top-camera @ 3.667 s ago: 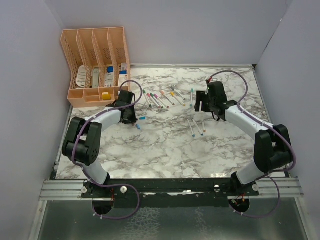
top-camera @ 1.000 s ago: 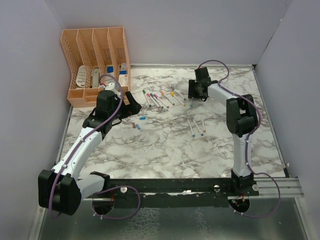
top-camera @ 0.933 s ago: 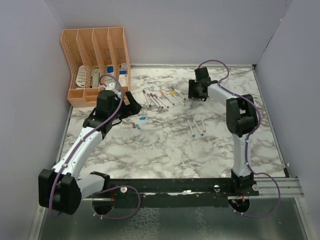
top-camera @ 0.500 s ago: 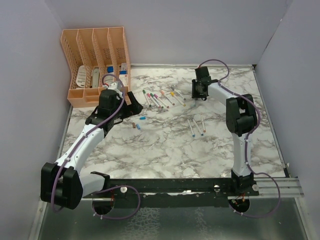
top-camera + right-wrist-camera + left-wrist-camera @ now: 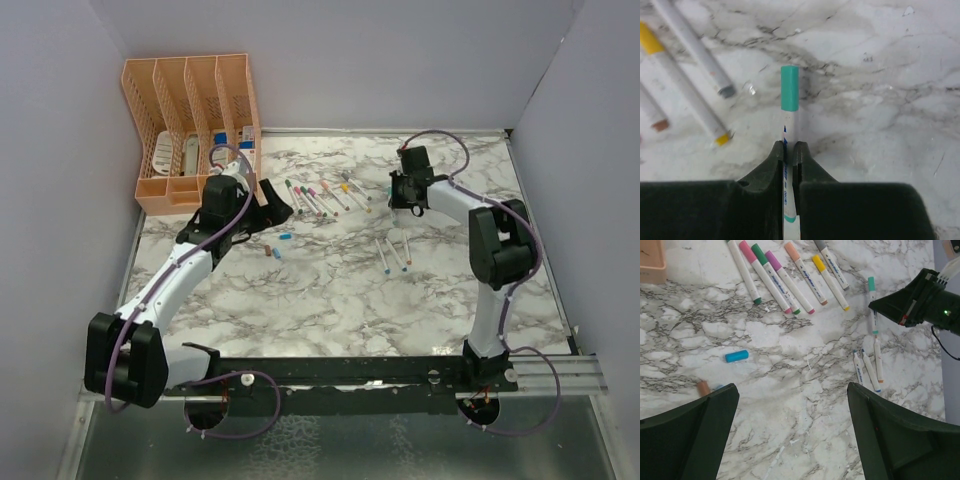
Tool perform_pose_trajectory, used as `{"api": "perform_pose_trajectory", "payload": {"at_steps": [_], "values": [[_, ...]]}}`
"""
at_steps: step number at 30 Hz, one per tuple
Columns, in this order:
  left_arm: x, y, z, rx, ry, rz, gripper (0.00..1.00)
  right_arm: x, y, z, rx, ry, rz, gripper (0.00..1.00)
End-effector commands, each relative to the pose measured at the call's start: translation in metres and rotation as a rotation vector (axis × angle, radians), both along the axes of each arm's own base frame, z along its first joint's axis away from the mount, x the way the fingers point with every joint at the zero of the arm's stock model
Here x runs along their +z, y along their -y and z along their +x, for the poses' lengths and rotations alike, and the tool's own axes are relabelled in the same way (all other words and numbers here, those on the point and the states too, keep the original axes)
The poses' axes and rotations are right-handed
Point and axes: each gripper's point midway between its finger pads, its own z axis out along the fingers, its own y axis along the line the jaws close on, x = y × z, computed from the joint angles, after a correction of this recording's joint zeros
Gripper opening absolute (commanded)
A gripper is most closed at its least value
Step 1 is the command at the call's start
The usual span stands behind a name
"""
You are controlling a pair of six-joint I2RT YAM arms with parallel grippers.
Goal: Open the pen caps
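Now we pinch the barrel of the teal-capped pen (image 5: 789,125) in the right gripper (image 5: 789,148), just right of the pen row (image 5: 785,282); next, we judge, the left gripper (image 5: 791,390), spread wide and empty, must pull the teal cap (image 5: 789,88). The right wrist view shows that pinch; the left wrist view adds a loose blue cap (image 5: 736,356).

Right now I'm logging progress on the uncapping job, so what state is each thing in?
teal-capped pen, cap on, clamped
right hand, shut on the teal-capped pen
left hand, open, empty
row of pens, capped, lying flat
three pens, lying flat, apparently uncapped
blue cap, off, lying loose
brown cap, off, lying loose
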Motion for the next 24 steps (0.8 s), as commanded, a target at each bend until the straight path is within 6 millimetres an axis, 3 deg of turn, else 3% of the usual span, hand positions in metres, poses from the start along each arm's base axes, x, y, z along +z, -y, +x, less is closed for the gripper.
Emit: {"api": "perform_pose_trajectory", "payload": {"at_steps": [1, 5, 12, 18, 24], "values": [[0.022, 0.028, 0.011, -0.059, 0.058, -0.099, 0.92, 0.095, -0.032, -0.015, 0.169, 0.227, 0.158, 0.01], [0.03, 0.053, 0.021, -0.108, 0.065, -0.133, 0.92, 0.127, -0.055, -0.056, 0.286, 0.274, 0.226, 0.01], [0.05, 0.095, 0.034, -0.161, 0.099, -0.199, 0.9, 0.154, -0.09, -0.12, 0.427, 0.296, 0.315, 0.01], [0.056, 0.127, 0.036, -0.198, 0.106, -0.244, 0.86, 0.175, -0.112, -0.153, 0.503, 0.314, 0.369, 0.01], [0.052, 0.143, 0.026, -0.215, 0.093, -0.27, 0.83, 0.185, -0.121, -0.169, 0.546, 0.316, 0.382, 0.01]]}}
